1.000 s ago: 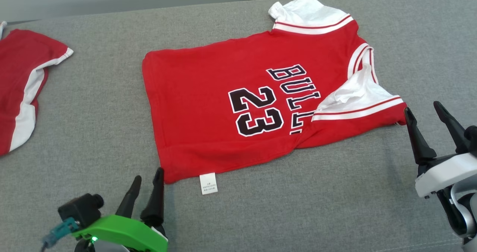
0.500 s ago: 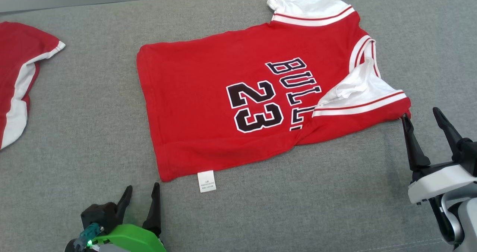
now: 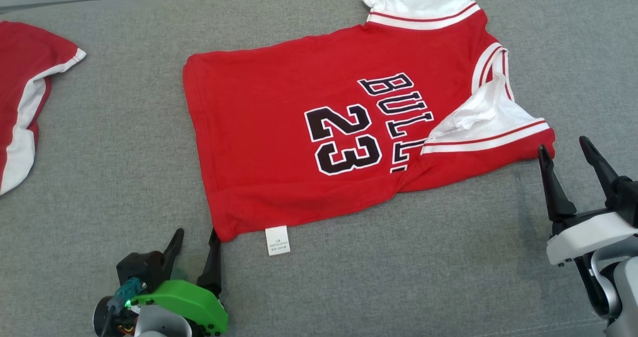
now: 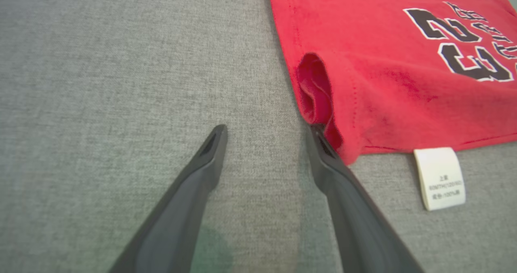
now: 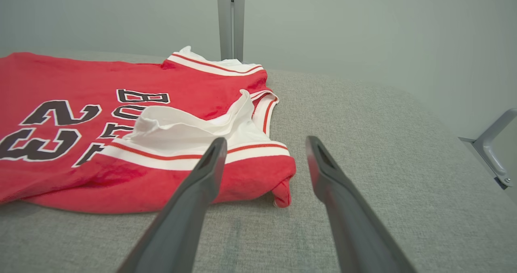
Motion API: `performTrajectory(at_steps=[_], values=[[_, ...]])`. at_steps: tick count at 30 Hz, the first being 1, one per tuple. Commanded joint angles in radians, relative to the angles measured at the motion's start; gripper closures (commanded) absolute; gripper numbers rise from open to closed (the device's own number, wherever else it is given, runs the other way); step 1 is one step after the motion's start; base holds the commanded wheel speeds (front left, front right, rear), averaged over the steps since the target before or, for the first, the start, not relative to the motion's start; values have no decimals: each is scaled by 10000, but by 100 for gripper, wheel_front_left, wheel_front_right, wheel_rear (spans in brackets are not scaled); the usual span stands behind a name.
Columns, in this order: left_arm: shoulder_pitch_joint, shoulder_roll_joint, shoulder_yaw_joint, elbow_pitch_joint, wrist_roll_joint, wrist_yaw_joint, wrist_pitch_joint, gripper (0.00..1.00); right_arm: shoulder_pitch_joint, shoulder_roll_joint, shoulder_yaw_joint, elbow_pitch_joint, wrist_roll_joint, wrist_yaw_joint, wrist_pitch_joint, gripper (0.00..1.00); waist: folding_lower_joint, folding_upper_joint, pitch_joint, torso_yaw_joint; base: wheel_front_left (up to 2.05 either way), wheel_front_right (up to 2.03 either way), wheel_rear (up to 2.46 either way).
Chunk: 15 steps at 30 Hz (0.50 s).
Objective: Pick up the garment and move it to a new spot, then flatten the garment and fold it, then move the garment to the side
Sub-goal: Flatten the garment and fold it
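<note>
1. At the left edge of the grey fabric-covered bench [image 3: 448, 267], a second red garment with a white side panel [image 3: 25, 102] is seen, well apart from the work.
2. Near the front edge, the left gripper [image 3: 196, 235] is held wide open and empty. Its inner finger is set against the jersey's near hem corner, where the hem gapes into a small pocket [image 4: 315, 87].
3. The red short-sleeved jersey printed with a black "23" [image 3: 299, 127] is spread across the bench's middle, hem to the left and collar to the right. Its near white-trimmed sleeve [image 3: 478, 127] is folded onto the chest, and a white care label [image 3: 277, 240] pokes out at the front.
4. Towards the right edge, the right gripper [image 3: 562, 145] is likewise spread wide with nothing held, just beside the folded sleeve's corner.
5. Only one layer may be caught at the gaping hem, so the jersey could be pulled open and twisted when lifted. The turned-over sleeve could be trapped inside the fold if it is not flattened first.
</note>
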<state>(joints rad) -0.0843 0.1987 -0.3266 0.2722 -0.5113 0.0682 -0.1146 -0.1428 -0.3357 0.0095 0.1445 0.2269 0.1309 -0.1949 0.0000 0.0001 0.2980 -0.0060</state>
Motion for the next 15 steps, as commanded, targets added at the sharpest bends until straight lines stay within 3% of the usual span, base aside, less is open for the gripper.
performTrajectory(at_steps=[1,15], values=[[-173,-26,-71,78,-53,-104,8,0,-114,-65,9,46,33,-4,42,0,0,-1,3,-2,0,0,0],[-836,-135,-366,-440,-197,-356,323,0,-734,-440,79,419,166,-4,579,0,0,-1,824,147,0,0,0]])
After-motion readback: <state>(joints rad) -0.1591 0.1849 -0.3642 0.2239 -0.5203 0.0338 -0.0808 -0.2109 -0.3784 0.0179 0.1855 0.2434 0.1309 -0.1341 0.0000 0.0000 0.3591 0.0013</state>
